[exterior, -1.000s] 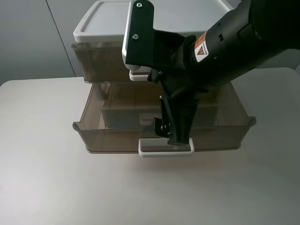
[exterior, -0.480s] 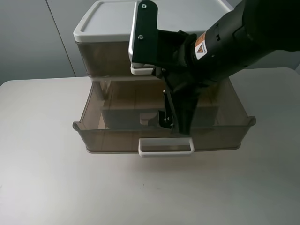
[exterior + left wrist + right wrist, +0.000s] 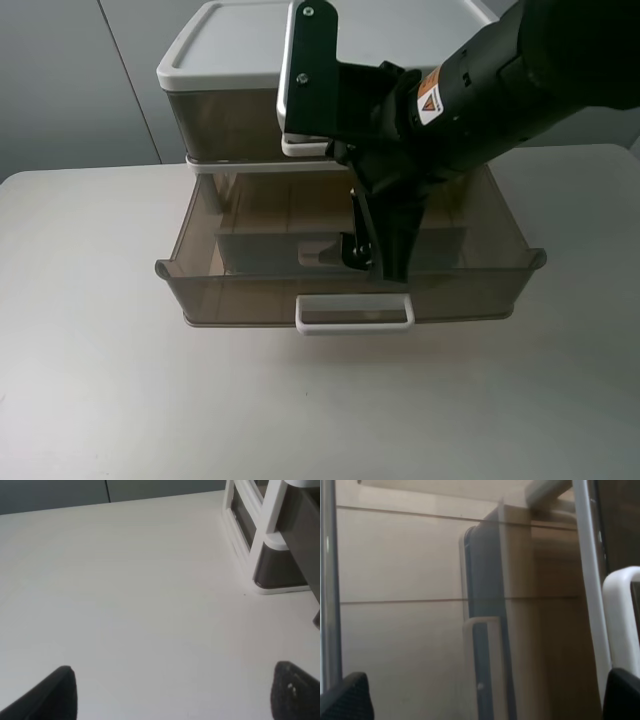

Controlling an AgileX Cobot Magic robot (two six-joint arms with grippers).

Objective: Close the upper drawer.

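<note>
Upper drawer (image 3: pixel 228 125) above and behind the right fingers (image 3: pixel 393 245), apart.

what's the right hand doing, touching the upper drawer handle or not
Cannot tell. In the exterior high view the arm covers part of the handle, hiding any contact with the right hand.

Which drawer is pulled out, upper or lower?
The lower drawer: its front and white handle jut far forward of the unit. The upper drawer sits back under the white lid.
</note>
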